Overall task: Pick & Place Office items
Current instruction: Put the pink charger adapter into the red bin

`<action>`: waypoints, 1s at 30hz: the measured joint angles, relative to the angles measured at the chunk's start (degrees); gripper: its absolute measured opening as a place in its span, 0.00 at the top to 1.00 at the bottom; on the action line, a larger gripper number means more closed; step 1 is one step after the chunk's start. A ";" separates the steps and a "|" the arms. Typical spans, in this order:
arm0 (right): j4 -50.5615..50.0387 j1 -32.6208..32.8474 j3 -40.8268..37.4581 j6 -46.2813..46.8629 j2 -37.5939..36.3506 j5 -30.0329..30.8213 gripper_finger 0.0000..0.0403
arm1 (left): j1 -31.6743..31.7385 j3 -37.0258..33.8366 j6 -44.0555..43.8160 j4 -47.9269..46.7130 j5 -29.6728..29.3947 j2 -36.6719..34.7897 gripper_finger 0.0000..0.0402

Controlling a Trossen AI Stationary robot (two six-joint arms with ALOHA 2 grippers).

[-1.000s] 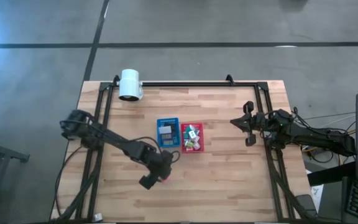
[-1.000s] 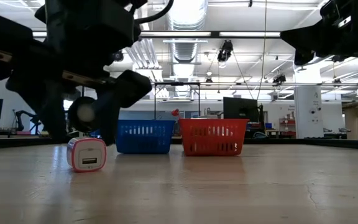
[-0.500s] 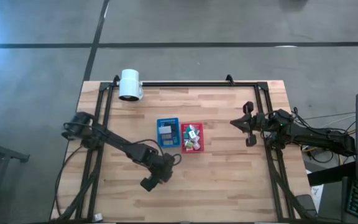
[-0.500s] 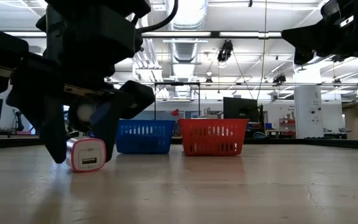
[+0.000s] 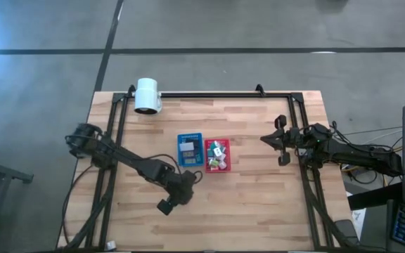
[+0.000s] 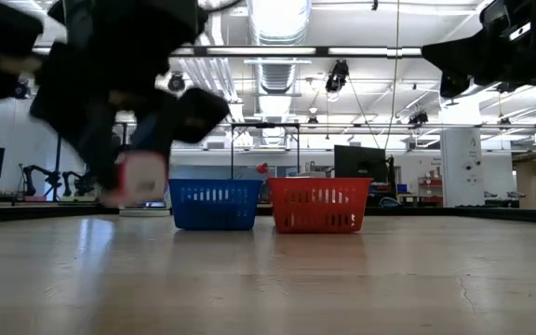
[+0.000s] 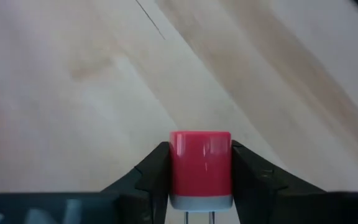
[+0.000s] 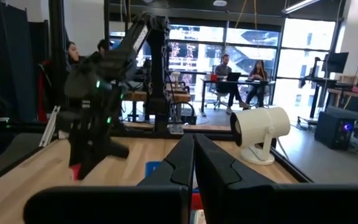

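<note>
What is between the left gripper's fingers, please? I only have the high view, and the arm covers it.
Observer: The left wrist view shows a pink cube with a white base clamped in the left gripper.
Operator: Is it resting on the table?
Observer: No. In the low view it hangs clear of the tabletop, beside the blue tray.
Operator: And the right gripper?
Observer: Its own wrist view shows the right gripper shut and empty.
</note>
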 joint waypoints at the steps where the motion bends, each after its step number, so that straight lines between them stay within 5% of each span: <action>1: -0.09 0.00 -0.02 0.23 0.00 0.00 0.98 | 0.00 0.00 0.00 0.00 -0.84 -1.24 0.67; 9: 0.07 0.04 -0.02 2.17 -0.04 -4.81 0.98 | 1.66 -7.89 0.12 1.66 -8.65 -19.42 0.67; 18: 0.00 0.02 -0.38 2.22 0.04 -5.44 0.98 | 6.54 -30.27 -5.39 24.09 -13.32 -49.08 0.67; 30: 0.07 0.02 -0.95 3.72 0.02 -5.51 0.98 | 8.90 -43.72 -6.36 35.94 -20.31 -74.44 0.67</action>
